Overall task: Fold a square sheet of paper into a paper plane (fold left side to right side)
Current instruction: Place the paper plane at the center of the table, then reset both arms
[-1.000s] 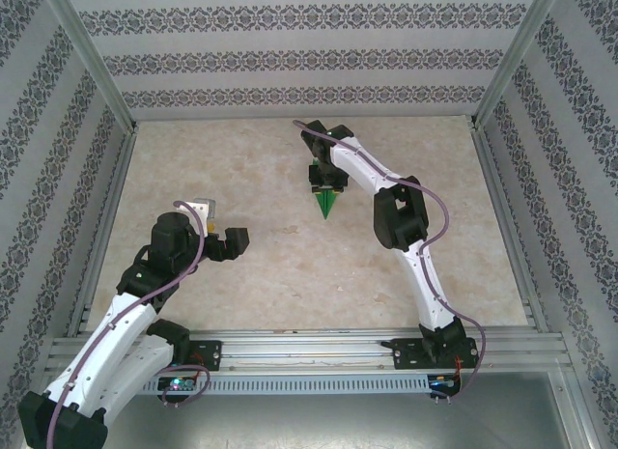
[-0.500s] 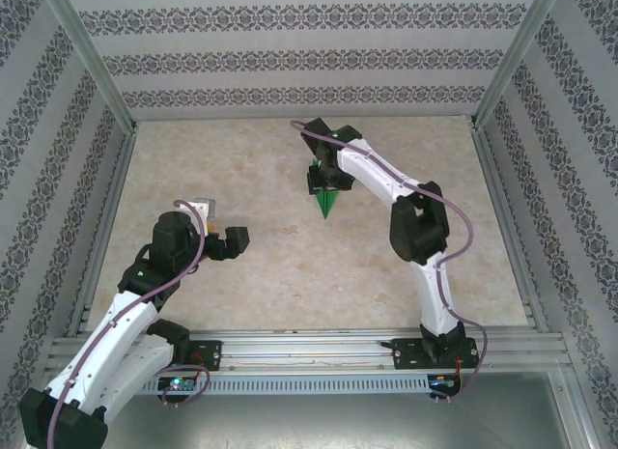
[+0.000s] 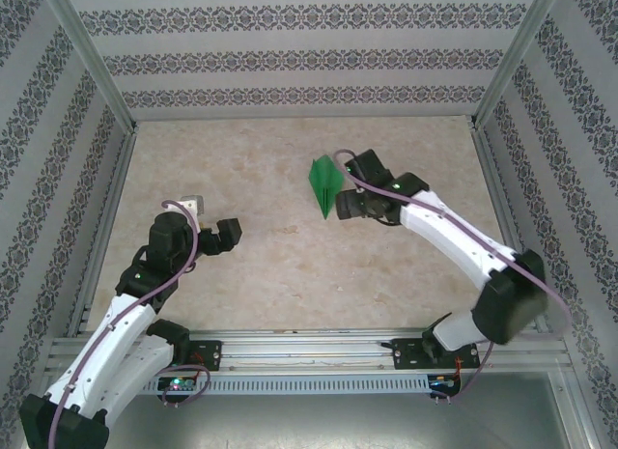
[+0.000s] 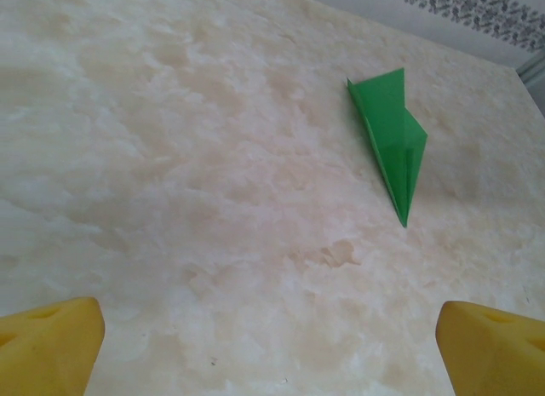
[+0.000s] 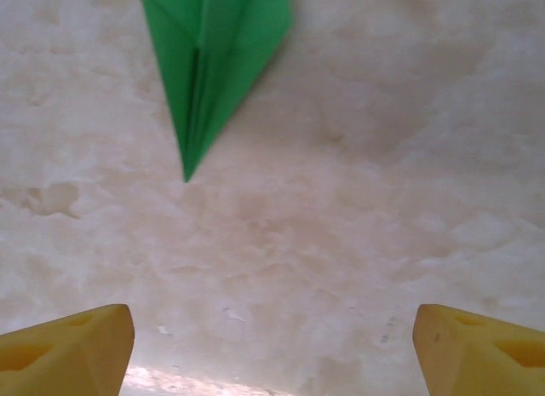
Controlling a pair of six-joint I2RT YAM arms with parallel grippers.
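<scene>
- The green paper plane (image 3: 325,185) lies on the bench (image 3: 241,159), nearer the far edge, about midway between the side edges, nose toward the near edge.
- The right fingers (image 5: 72,349) are spread wide, holding nothing, just short of the plane's nose.
- The left fingers (image 4: 47,349) are spread wide near the left edge, well apart from the plane.

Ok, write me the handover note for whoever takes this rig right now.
Left gripper: open, empty, over bare table, left of the plane.
Right gripper: open, empty, close to the plane's tip, not touching it.
Paper plane: folded to a pointed dart, lying free mid-table, tip toward the arms.
Done: the folding looks complete.
Left: probably only pulling the arms back.
</scene>
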